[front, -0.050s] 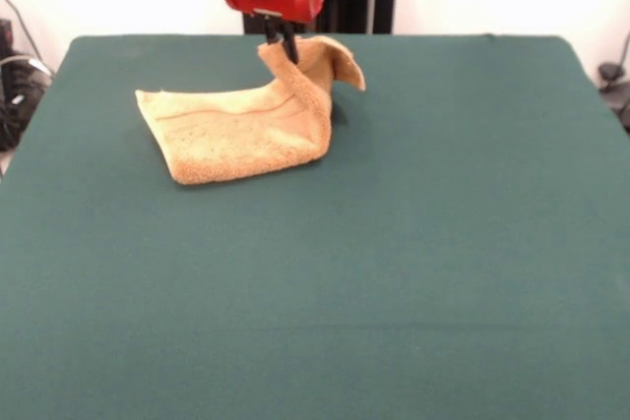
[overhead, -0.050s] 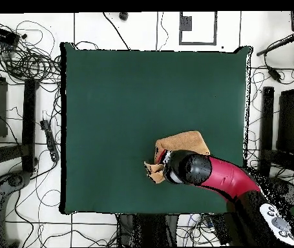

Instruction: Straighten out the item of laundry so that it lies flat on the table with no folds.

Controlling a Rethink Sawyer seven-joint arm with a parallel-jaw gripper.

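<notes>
The golden-tan towel (front, -0.050s: 241, 130) lies folded on the dark green table (front, -0.050s: 394, 263), toward the far left of centre in the front view. Its right end is pulled up off the cloth into a peak, with a flap drooping to the right. My gripper (front, -0.050s: 281, 46) hangs from the red wrist and is shut on that raised corner of the towel. In the overhead view the towel (overhead, -0.050s: 185, 142) shows beside the arm, which covers part of it; my gripper (overhead, -0.050s: 165, 161) is mostly hidden under the wrist.
Cables and equipment (overhead, -0.050s: 26, 58) lie on the floor around the table. A wide stretch of green cloth (overhead, -0.050s: 143, 90) spreads away from the towel on the side opposite the robot.
</notes>
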